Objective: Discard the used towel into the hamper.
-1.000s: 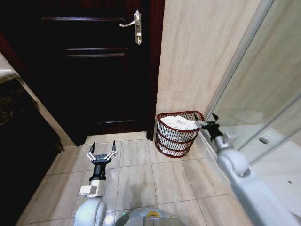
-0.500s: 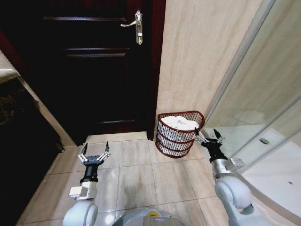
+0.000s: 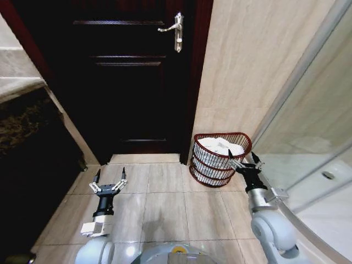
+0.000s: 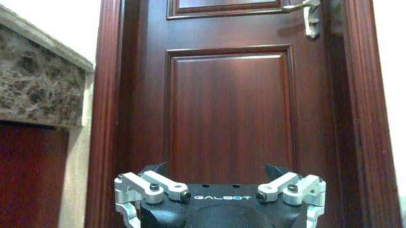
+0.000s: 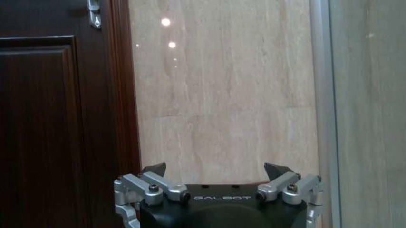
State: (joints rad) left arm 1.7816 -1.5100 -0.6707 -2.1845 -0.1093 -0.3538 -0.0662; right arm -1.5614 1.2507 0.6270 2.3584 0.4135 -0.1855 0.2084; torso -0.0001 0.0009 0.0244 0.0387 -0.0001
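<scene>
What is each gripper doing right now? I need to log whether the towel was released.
Left gripper: open, empty.
Right gripper: open, empty, beside the hamper.

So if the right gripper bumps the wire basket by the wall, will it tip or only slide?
The basket is thin open wire, so probably light; a nudge would likely slide it on the smooth tiled floor. It narrows toward the base, so a push near the rim might tip it. The white towel inside looks soft and adds little weight. The open right gripper is beside its rim.
</scene>
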